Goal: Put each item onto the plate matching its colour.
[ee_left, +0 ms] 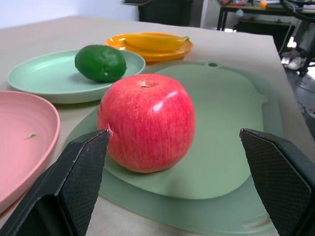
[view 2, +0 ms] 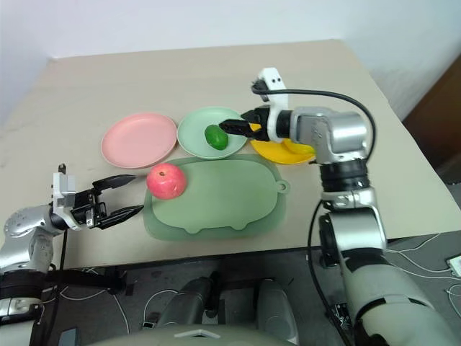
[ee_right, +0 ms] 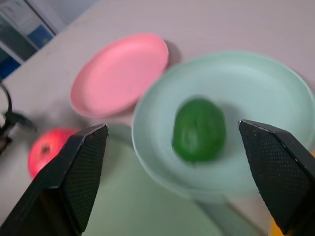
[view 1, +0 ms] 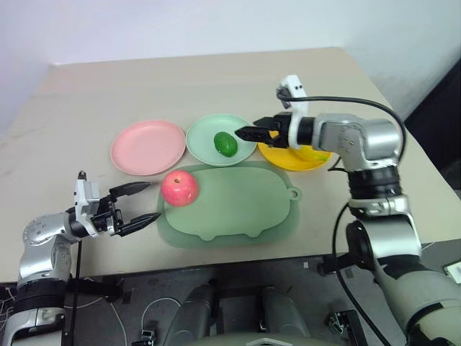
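Nearest, at the left, the left gripper [view 1: 138,203] is held level just above the desk [view 1: 86,94] with its fingers [view 1: 133,187] spread and nothing between them; it is aimed at the apple [view 1: 179,188], which is framed between the fingers in the left wrist view but is not touched. The apple stands on the far-left corner of the green mat [view 1: 238,205], beside the pink plate [view 1: 148,147] and not on it, so this piece is judged still to be done. Farther back, the green fruit [view 1: 226,143] lies on the pale green plate [view 1: 204,133], and the banana [ee_left: 153,41] lies on the yellow plate [view 1: 292,160] at the right. The right gripper [view 2: 232,127] hangs above the gap between those two plates, fingers released and empty. Two of three pieces are thus judged finished.
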Tool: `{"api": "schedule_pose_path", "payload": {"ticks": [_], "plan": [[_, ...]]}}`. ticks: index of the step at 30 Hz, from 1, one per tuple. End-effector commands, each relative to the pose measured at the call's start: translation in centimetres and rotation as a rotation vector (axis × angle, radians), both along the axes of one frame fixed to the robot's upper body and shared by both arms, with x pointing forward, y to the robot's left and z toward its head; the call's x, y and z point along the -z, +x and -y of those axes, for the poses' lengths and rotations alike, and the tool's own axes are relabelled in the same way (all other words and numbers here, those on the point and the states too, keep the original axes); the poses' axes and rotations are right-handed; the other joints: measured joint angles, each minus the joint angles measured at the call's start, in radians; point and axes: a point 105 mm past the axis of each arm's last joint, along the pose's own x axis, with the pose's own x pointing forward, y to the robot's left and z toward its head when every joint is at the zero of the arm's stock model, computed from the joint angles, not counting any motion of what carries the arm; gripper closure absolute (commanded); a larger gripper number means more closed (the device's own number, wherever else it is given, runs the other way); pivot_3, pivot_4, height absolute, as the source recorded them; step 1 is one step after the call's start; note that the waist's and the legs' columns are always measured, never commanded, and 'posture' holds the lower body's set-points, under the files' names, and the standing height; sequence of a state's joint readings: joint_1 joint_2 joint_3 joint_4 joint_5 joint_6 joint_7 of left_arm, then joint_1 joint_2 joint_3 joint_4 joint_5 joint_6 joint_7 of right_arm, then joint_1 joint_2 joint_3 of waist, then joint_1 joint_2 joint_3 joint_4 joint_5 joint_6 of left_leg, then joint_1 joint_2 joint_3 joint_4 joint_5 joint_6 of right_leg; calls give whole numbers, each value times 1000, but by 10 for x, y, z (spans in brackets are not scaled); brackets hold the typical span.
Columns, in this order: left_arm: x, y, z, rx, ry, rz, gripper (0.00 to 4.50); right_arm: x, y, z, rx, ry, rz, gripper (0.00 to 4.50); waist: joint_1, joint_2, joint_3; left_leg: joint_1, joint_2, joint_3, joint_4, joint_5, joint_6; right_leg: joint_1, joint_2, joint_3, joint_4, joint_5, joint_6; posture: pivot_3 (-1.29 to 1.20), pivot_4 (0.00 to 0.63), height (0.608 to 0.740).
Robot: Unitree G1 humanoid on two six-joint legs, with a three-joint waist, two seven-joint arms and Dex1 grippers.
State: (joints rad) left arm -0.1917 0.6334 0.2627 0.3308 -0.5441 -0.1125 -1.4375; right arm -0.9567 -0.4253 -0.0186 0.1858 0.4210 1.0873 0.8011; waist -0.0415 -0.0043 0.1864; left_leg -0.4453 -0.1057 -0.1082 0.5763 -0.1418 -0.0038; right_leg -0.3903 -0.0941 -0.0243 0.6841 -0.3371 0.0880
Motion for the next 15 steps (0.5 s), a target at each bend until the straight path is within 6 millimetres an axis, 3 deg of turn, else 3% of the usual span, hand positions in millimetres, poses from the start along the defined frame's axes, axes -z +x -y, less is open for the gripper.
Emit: {"api": "schedule_pose_path", "payload": {"ticks": [1,6,15], "plan": [[-12,4,7,3,-11,38,0,-9,-23,10,-78,7,59,35,0,0,0,0,0,0,0,0,0,0,0,0,0,0,0,0,150,737],[-30,24,17,-49,-14,59,0,9,-32,22,-37,-12,6,35,-1,0,0,-1,0,0,0,0,0,0,0,0,0,0,0,0,150,737],[-66,47,38,9,169,-17,0,19,-39,18,-16,8,-36,35,1,-1,0,-2,0,0,1,0,1,1,0,-1,-1,0,0,0,150,737]]}}
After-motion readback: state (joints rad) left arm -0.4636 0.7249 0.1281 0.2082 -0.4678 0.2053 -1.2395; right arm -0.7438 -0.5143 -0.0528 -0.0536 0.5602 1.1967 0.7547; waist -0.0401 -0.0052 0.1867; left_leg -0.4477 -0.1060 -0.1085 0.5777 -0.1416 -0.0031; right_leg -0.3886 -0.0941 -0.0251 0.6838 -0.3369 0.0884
